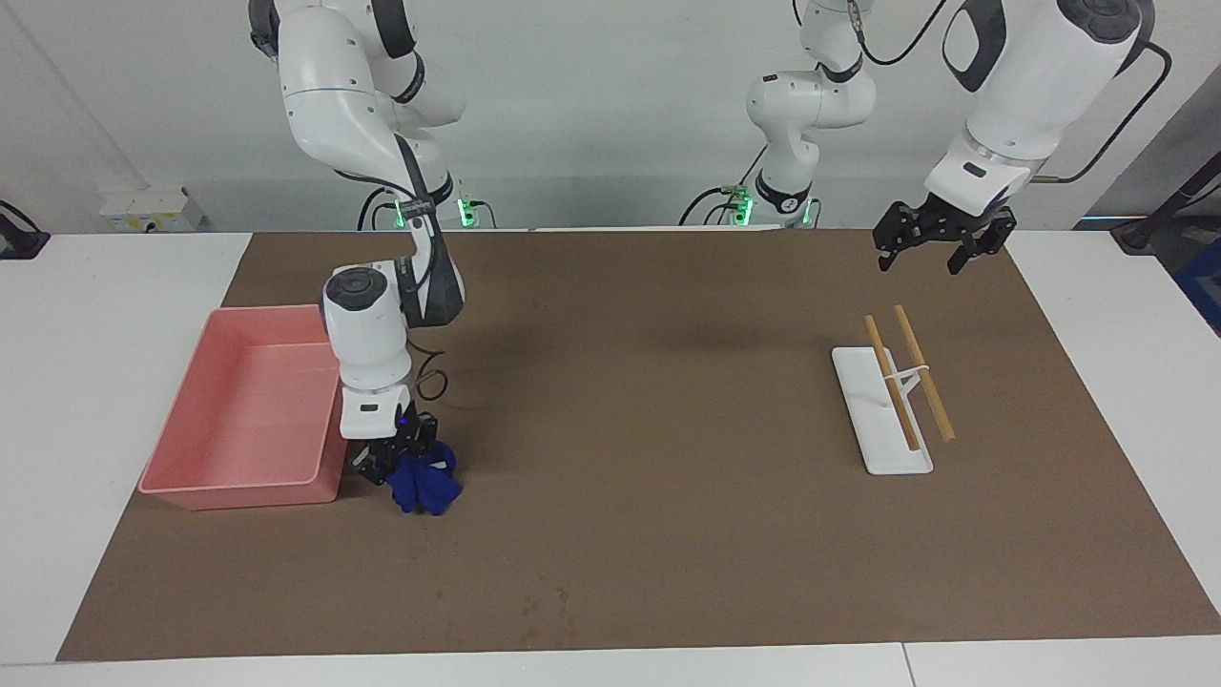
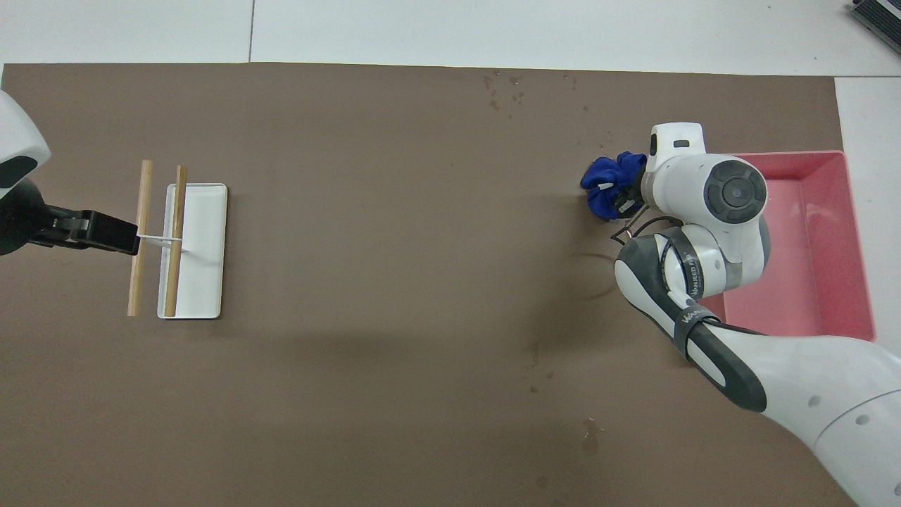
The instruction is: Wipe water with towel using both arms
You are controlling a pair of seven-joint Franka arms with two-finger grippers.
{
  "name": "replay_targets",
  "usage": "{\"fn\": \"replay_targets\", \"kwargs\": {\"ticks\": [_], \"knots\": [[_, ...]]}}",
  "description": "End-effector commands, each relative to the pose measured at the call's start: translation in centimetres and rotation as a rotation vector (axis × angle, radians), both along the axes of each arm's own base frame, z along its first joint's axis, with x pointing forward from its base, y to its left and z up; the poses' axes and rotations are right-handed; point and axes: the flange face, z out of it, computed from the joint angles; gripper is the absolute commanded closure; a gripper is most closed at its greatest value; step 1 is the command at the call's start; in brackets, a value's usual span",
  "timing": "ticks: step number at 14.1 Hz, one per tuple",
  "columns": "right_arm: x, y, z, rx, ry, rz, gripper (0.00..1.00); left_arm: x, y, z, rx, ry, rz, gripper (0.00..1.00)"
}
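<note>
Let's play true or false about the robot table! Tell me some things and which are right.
1. The right gripper holds the blue towel. True.
2. The towel lies inside the pink bin. False: it is beside the bin, over the brown mat.
3. The left gripper hangs in the air with open jaws. True.
4. The wooden sticks lie in the pink bin. False: they rest on the white tray.

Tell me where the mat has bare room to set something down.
The widest bare patch lies mid-mat, between the towel and the white tray. It is crowded where the right gripper holds the towel beside the pink bin. Faint water spots mark the edge farthest from the robots.
</note>
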Motion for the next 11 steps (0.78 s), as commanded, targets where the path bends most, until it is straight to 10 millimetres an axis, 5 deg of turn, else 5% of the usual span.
{"fn": "replay_targets", "kwargs": {"ticks": [1,7,11], "knots": [[-1.1,1.2,-4.5,0.039,0.047,-0.095,1.0,0.3,0.3,-0.4,0.01,0.018,-0.004,0.0],[-5.4,0.8,-7.4,0.055,0.157,-0.233,1.0,-0.3,0.7,-1.2,0.014,0.044,0.004,0.0],[-6.1,1.3,-7.4,0.063,0.213,-0.287,1.0,-0.3,0.7,-1.2,0.014,0.044,0.004,0.0]]}}
